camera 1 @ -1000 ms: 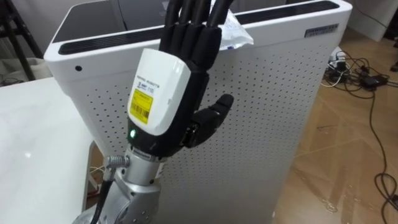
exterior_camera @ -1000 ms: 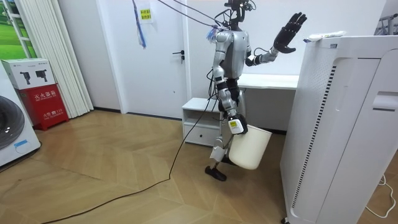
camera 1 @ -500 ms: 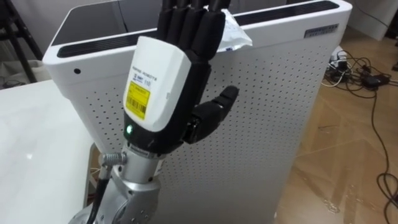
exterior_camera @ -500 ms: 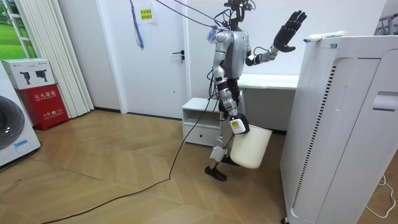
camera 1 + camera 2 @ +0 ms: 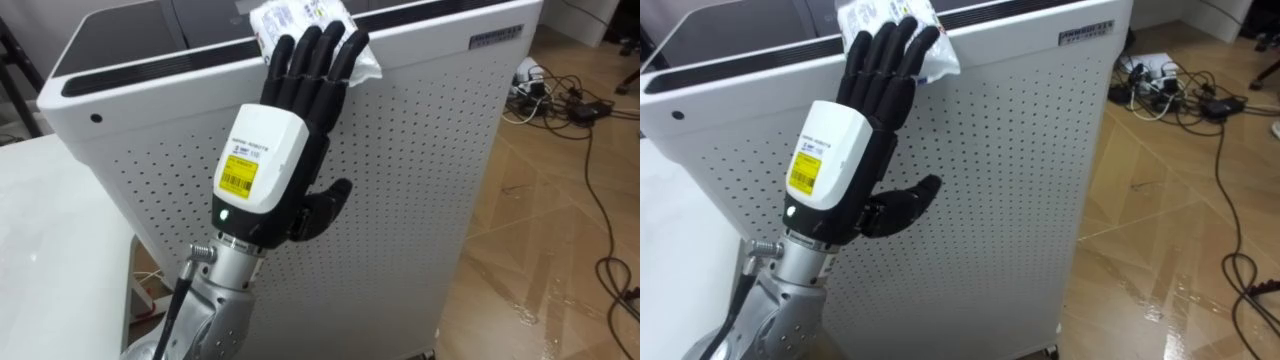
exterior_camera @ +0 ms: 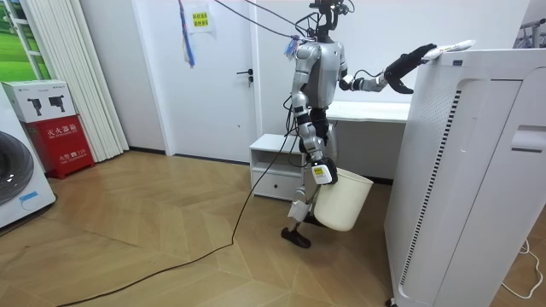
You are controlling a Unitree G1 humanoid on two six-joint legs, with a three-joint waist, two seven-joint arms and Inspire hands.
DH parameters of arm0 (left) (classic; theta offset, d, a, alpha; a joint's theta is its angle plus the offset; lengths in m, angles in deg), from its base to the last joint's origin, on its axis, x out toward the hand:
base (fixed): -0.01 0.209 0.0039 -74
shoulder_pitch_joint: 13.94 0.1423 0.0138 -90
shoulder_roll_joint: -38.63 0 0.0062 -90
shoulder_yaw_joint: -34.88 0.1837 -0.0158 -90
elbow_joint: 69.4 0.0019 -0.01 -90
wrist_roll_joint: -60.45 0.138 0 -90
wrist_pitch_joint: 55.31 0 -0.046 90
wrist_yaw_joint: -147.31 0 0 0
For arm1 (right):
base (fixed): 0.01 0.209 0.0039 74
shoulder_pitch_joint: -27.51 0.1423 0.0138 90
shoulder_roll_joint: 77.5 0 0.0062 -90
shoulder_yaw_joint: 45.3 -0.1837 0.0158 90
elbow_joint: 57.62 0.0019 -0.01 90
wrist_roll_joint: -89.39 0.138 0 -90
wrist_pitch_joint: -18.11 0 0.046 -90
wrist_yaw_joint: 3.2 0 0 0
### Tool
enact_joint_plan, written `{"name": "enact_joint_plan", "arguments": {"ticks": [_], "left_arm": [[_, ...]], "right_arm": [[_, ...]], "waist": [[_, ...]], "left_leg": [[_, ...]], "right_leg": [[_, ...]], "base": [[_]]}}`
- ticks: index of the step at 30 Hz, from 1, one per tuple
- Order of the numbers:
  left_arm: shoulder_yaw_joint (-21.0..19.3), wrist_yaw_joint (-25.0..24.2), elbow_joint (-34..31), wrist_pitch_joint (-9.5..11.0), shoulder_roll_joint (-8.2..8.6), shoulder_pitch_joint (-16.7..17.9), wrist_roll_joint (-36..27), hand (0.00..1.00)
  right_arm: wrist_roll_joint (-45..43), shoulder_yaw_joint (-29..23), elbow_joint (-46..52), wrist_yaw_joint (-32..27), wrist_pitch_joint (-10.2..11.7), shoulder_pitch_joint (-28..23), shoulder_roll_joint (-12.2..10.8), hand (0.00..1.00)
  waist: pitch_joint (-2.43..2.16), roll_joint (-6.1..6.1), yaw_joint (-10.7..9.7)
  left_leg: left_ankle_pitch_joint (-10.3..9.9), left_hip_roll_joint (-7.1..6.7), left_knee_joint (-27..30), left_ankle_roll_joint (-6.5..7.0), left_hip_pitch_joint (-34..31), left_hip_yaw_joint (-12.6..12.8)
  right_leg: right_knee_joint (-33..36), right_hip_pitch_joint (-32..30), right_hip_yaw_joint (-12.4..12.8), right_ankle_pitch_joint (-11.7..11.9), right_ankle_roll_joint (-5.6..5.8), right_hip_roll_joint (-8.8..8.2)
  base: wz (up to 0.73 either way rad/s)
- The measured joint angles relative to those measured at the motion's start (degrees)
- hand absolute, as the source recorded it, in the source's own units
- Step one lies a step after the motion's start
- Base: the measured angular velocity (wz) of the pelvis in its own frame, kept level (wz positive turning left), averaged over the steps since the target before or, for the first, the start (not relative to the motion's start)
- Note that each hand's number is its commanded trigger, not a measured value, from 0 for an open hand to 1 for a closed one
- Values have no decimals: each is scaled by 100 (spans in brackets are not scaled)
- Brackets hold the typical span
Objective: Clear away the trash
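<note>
Reaching up w/ the left hand (image 5: 265, 165): its back is turned to the camera, fingers are straight and close together, and the thumb is stuck out to the right. So it's open, nothing gripped. The fingertips are laid against the garbage, a crumpled plastic wrapper (image 5: 290, 18), which is sat on the near top edge of the tall white air purifier (image 5: 420, 150).

The hand is prob. held flat bc the wrapper is up high and has to be covered before anything can be curled round it. It could easily be shoved further back across the top.

In the room view a white bin (image 6: 345, 203) is hung low at the right hand (image 6: 319, 173), presumably so the wrapper can be dropped in. How it's gripped can't be told, too small.
</note>
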Motion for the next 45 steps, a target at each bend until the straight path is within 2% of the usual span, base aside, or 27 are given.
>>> {"name": "enact_joint_plan", "arguments": {"ticks": [6,7,8,9,10,12,14,16,19,21,24,26,32,42,45], "left_arm": [[1,0,43,-100,-1,-43,-6,0],[4,0,80,-114,0,-46,-5,38],[4,0,101,-138,-1,-49,-5,66],[4,0,107,-156,-1,-52,-5,71],[4,2,131,-171,0,-68,-8,83],[2,25,192,-201,0,-146,-15,81],[-44,123,269,-234,-1,-281,-32,85],[-77,182,326,-288,-8,-413,-36,100],[-156,242,414,-348,-5,-599,-34,100],[-210,279,415,-399,-2,-621,-34,100],[-260,315,418,-445,8,-754,-38,100],[-256,312,402,-434,25,-761,-36,100],[-46,68,411,-432,72,-651,-36,100],[-40,-115,411,-414,205,-653,-49,100],[-39,-182,249,-390,207,-647,-483,100]], "right_arm": [[-2,5,74,65,-85,19,0,100],[-2,6,74,65,-114,22,4,100],[-1,6,74,65,-123,22,7,100],[-1,5,74,65,-123,22,9,100],[-1,5,75,65,-123,22,15,100],[-4,5,75,65,-135,23,24,100],[3,5,78,65,-169,26,45,100],[2,6,114,65,-192,26,76,100],[8,7,177,62,-218,19,91,100],[8,9,214,59,-247,17,91,100],[10,15,227,59,-252,2,95,100],[9,13,228,57,-259,-6,99,100],[9,17,227,57,-259,-2,98,100],[11,69,223,41,-259,12,97,100],[123,69,253,21,-259,11,103,100]], "waist": [[-8,2,2],[-10,2,-2],[-18,6,-5],[-24,15,-5],[-21,8,-4],[-27,0,9],[-31,-49,21],[-48,-57,31],[-53,-79,31],[-79,-86,29],[-76,-96,22],[-90,-84,22],[-84,-90,40],[-85,-87,47],[-100,-64,62]], "left_leg": [[0,-1,-34,0,55,45],[0,0,-34,0,76,49],[0,3,-34,0,84,51],[0,4,-33,0,85,55],[1,12,-30,-1,89,65],[4,21,-25,-4,99,81],[9,24,-29,-4,136,91],[11,23,-34,-1,167,108],[13,25,-55,0,260,139],[19,25,-92,-5,302,165],[19,25,-119,-6,381,175],[19,21,-131,-7,399,172],[19,20,-126,-8,363,163],[19,18,-110,-8,347,152],[19,15,-98,-8,315,137]], "right_leg": [[-2,5,65,1,1,-4],[-4,3,68,1,1,-3],[-3,6,72,1,1,-2],[-2,5,74,1,1,-1],[2,5,78,1,1,1],[27,4,82,1,1,3],[55,17,77,1,1,2],[55,41,81,0,2,-3],[42,113,123,0,2,-2],[39,125,191,0,2,1],[12,199,211,0,2,3],[-28,231,210,0,2,5],[-36,209,198,0,2,9],[-34,206,174,-1,2,6],[-36,185,125,-1,2,3]], "base": [[-4],[0],[0],[-3],[-4],[-4],[-3],[-5],[-7],[-11],[-1],[0],[0],[0],[2]]}}
